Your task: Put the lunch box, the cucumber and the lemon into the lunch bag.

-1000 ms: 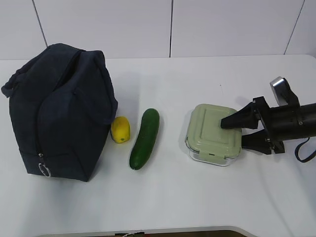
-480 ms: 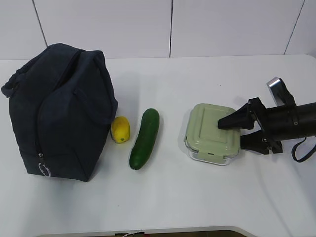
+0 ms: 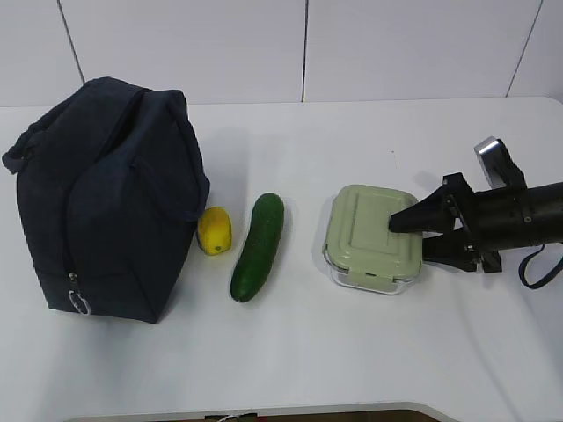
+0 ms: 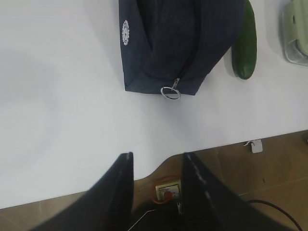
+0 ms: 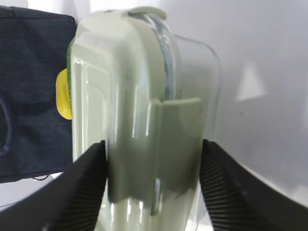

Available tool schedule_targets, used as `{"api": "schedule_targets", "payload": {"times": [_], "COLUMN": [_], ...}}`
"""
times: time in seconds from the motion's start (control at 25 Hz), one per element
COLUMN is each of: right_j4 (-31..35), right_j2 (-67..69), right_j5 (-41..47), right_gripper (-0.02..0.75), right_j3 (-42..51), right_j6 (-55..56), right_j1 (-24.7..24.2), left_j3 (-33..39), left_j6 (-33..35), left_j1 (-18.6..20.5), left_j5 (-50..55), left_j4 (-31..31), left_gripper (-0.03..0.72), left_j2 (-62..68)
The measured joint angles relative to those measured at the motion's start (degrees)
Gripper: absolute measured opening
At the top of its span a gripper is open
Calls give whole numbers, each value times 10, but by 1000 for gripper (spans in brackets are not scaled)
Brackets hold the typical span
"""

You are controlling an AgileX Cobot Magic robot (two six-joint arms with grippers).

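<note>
Closing on the lunch box point(image 3: 371, 237) is the step in hand: the right claw point(image 3: 422, 239) reaches in from the right edge of the exterior view, one finger over the pale green lid and one low beside the glass wall. In the right wrist view both fingers bracket the box point(image 5: 139, 120) at its latch end, seemingly touching its sides, though a firm grip cannot be told. The box sits on the counter point(image 3: 369, 352) right of centre, not lifted. The cucumber point(image 3: 259, 246) lies at the centre, with the lemon point(image 3: 215, 230) just beside it, close against the lunch bag point(image 3: 106, 198) at the left of the frame.

The left claw point(image 4: 155, 185) hangs half open and empty at the bottom of its own view, over the counter's near edge, with the bag's ring pull point(image 4: 170, 92) above it at frame centre. The bag looks zipped shut, so by my reading it must be opened before the box can go in; the right claw needs to seat firmly, then lift and carry leftward over the cucumber and lemon.

The counter is plain white and smooth. Behind it stands a white panelled wall point(image 3: 308, 48); the left wrist view shows brown floor with a floor socket point(image 4: 166, 188) below.
</note>
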Motion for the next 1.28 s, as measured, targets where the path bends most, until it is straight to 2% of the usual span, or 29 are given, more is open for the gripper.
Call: {"api": "schedule_targets", "payload": {"times": [0.12, 0.56, 1.28], "right_j4": [0, -5, 21], "right_j2": [0, 0, 3], "right_j5": [5, 15, 52], "right_gripper": [439, 402, 398], "right_j3": [0, 0, 0], "right_j6": [-1, -12, -16], "right_j1": [0, 0, 1], "left_j3": [0, 0, 0], "left_j6": [0, 0, 0], "left_j1": [0, 0, 0], "left_j5": [0, 0, 0], "left_j4": [0, 0, 0], "left_gripper": [242, 242, 242], "left_j2": [0, 0, 0]}}
